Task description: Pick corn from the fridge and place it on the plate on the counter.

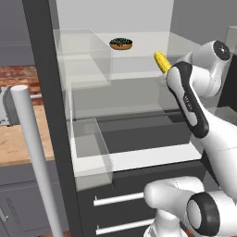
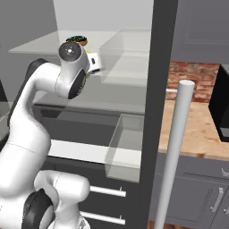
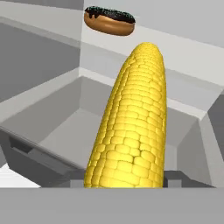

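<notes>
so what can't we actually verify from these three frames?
- Gripper fingertips: in the hand view the corn covers them; in the left base view the arm hides them. Open or shut can't be told.
- Corn's lower end: cut off at the hand view's bottom edge.
- Doughnut: right base view, lower edge behind the wrist.

Rendered kitchen: open fridge (image 1: 46,92) with glass shelves, wooden tabletop (image 2: 197,134) over grey cabinets, brick backsplash (image 2: 192,76), toaster (image 1: 7,109).
</notes>
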Controlling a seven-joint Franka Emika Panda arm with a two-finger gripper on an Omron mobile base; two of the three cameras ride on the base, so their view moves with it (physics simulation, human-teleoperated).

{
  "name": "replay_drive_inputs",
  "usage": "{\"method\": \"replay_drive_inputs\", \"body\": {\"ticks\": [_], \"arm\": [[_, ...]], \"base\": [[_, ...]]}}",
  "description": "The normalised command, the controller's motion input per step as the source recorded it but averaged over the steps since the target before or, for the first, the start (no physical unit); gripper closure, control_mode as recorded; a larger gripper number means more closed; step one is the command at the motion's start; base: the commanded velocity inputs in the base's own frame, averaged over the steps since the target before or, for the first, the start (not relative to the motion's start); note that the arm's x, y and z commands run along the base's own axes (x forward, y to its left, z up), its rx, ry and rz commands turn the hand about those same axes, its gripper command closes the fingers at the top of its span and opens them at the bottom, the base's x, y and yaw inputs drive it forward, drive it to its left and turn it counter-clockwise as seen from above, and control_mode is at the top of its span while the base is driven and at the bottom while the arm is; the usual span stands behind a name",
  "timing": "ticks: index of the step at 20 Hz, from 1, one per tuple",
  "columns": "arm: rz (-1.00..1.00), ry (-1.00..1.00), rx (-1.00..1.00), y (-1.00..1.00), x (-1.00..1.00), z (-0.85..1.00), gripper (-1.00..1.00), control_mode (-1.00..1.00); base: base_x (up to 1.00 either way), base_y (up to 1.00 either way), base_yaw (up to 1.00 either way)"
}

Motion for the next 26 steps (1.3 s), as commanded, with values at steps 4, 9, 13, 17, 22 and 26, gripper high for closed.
{"method": "replay_drive_inputs", "body": {"ticks": [4, 9, 13, 17, 22, 26], "arm": [[0.07, -0.07, 0.0, 0.0, -0.99, 0.01, 1.0, -1.0], [0.01, 0.01, -0.03, 0.03, -0.15, -0.21, 1.0, -1.0], [0.14, -0.04, -0.13, 0.33, -0.61, -0.49, 1.0, -1.0], [0.09, -0.09, -0.04, 0.11, -0.16, -0.18, 1.0, -1.0], [0.04, 0.0, 0.0, -0.05, -0.79, -0.2, 1.0, -1.0], [0.01, 0.01, 0.0, 0.0, -0.62, 0.0, 1.0, -1.0]], "base": [[0.0, 0.0, 0.0], [0.0, 0.0, 0.0], [0.0, 0.0, 0.0], [0.0, 0.0, 0.0], [0.0, 0.0, 0.0], [0.0, 0.0, 0.0]]}}
